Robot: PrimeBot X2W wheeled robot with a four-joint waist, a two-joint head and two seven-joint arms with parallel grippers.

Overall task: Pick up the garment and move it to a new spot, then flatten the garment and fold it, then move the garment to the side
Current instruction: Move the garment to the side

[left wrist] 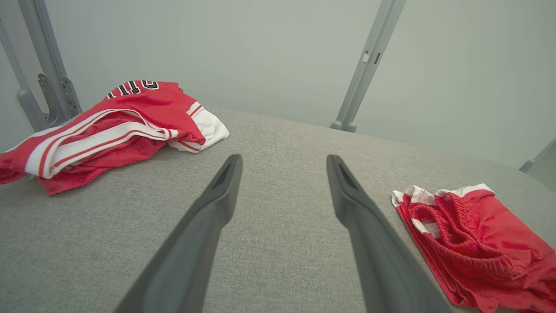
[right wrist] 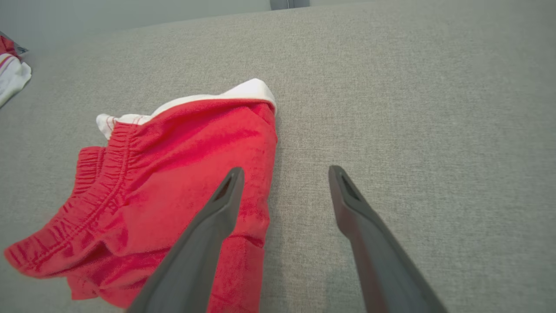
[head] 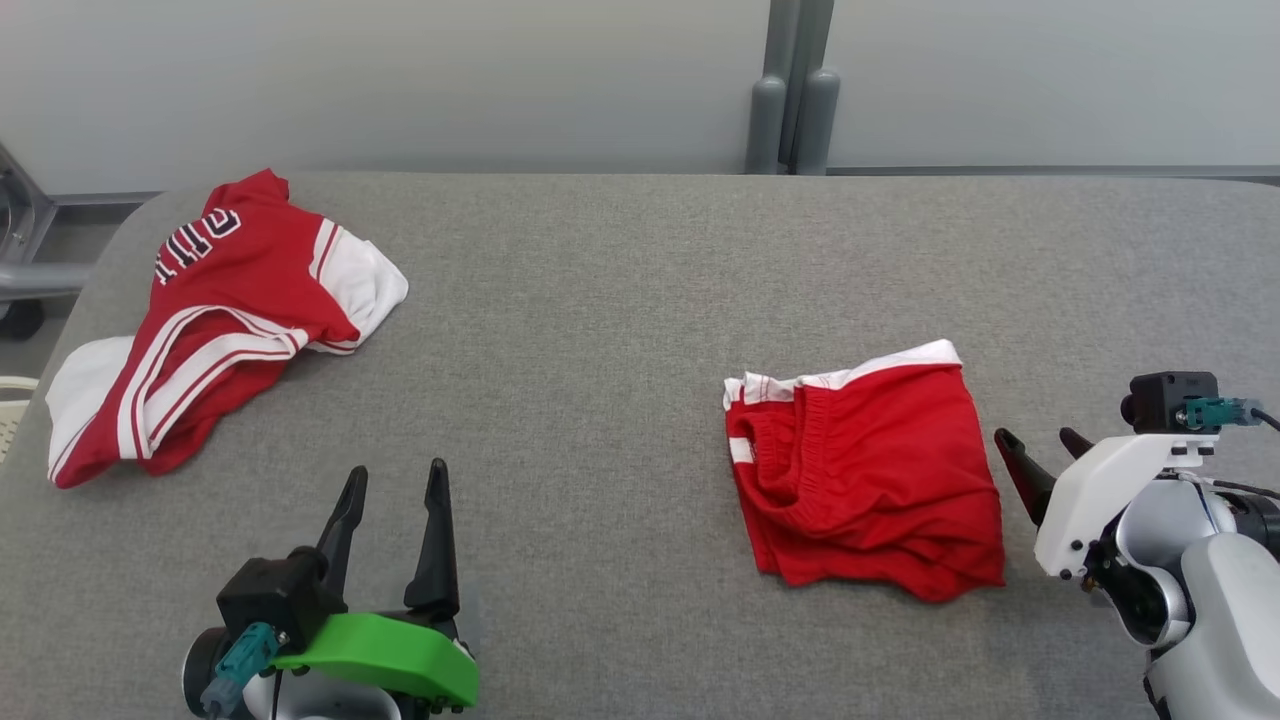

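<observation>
**Item 1. Left gripper** (head: 398, 468): nearest the head camera, at the lower left on a green mount. Its fingers are spread wide and hold nothing. It hovers over bare cloth, well apart from both garments.

**Item 2. Right gripper** (head: 1034, 434): at the lower right on a white wrist. Its jaws are fully apart and empty. In the right wrist view the gripper (right wrist: 286, 168) straddles the garment's right edge, one finger over red fabric and the other over the table. Whether it touches cannot be told.

**Item 3. Red shorts** (head: 880, 480): the task garment, by judgement, since it lies just beside the right gripper. It sits right of centre on the table, doubled over loosely. The elastic waistband is bunched on the left and a white hem runs along the far edge.

**Item 4. Red-and-white jersey** (head: 230, 300): crumpled at the far left corner, well apart from the shorts.

**Item 5. Grey fabric table** (head: 600, 350): a wide bare stretch lies between the two garments.

**Handling note (judgement).** The step in hand looks like the pick-up, not yet begun.
- Lower the right gripper onto the near right edge and pinch through every layer, so the shorts rise as one piece.
- Bring the left gripper across to the waistband side, so the fabric hangs evenly.
- Lift clear before travelling, as the table cloth will likely drag thin mesh.
- Set the shorts down in the bare middle, away from the jersey, to leave room for flattening.
</observation>
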